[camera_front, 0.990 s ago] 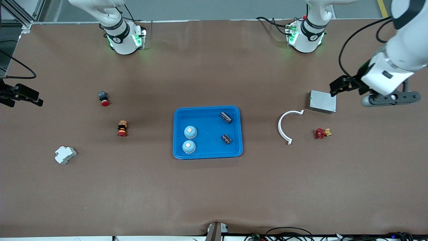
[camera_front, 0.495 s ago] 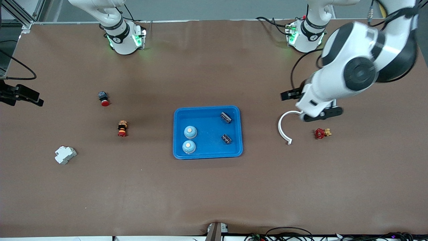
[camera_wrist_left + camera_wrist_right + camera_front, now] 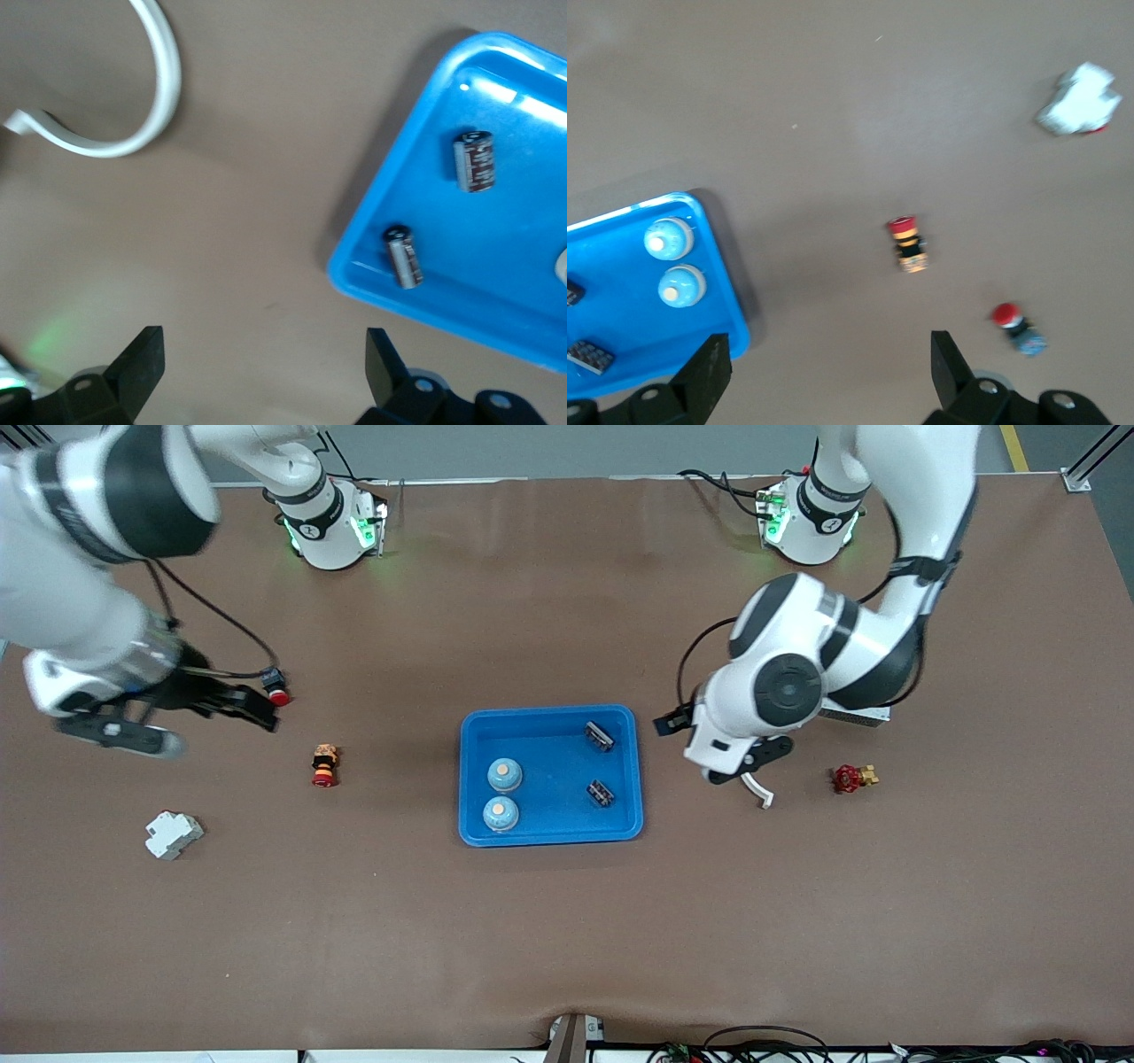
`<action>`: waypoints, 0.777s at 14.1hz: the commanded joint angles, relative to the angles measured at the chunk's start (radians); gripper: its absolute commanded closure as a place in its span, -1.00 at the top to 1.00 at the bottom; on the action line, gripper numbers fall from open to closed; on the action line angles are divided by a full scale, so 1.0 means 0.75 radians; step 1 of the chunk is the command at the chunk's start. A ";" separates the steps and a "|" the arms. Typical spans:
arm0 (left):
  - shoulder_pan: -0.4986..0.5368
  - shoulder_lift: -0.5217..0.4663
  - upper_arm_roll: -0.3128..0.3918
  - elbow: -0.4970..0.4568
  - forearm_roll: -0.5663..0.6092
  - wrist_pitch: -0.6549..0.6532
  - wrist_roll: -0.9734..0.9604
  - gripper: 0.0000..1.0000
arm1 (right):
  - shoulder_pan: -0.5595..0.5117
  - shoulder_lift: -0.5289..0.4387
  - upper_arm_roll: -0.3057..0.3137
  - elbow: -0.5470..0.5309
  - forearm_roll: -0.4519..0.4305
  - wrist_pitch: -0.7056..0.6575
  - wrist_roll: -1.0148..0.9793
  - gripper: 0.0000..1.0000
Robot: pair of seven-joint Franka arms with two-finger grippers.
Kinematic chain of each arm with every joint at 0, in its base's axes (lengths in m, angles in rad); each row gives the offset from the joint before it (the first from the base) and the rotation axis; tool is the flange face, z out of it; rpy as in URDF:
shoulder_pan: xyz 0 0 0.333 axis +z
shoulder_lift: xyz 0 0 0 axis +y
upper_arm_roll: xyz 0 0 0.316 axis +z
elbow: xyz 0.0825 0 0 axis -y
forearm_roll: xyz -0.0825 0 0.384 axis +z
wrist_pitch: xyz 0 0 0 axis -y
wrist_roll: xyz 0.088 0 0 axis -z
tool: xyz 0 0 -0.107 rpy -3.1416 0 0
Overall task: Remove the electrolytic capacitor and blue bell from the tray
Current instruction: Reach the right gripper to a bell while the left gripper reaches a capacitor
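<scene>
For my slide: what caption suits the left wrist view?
Open left claw above table beside blue tray holding two capacitors.

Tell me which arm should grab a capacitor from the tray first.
Probably left. Its open end effector hovers beside the tray edge where both capacitors lie; the right end effector is over bare table near the red button.

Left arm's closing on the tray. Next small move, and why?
Probably carry the open left gripper on over the tray rim and centre it above the nearest capacitor, then descend. It hangs over bare table beside the tray, holding nothing; both capacitors and both blue bells lie inside. The right gripper, also open, hangs near the red button.
</scene>
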 commanded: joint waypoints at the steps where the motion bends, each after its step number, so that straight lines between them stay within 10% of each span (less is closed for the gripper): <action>1: -0.048 0.071 0.007 0.033 -0.012 0.121 -0.130 1.00 | 0.116 0.059 -0.014 -0.098 0.012 0.134 0.174 1.00; 11: -0.216 0.312 0.023 0.096 0.133 0.502 -0.644 1.00 | 0.503 0.515 -0.016 -0.174 0.008 0.752 0.719 1.00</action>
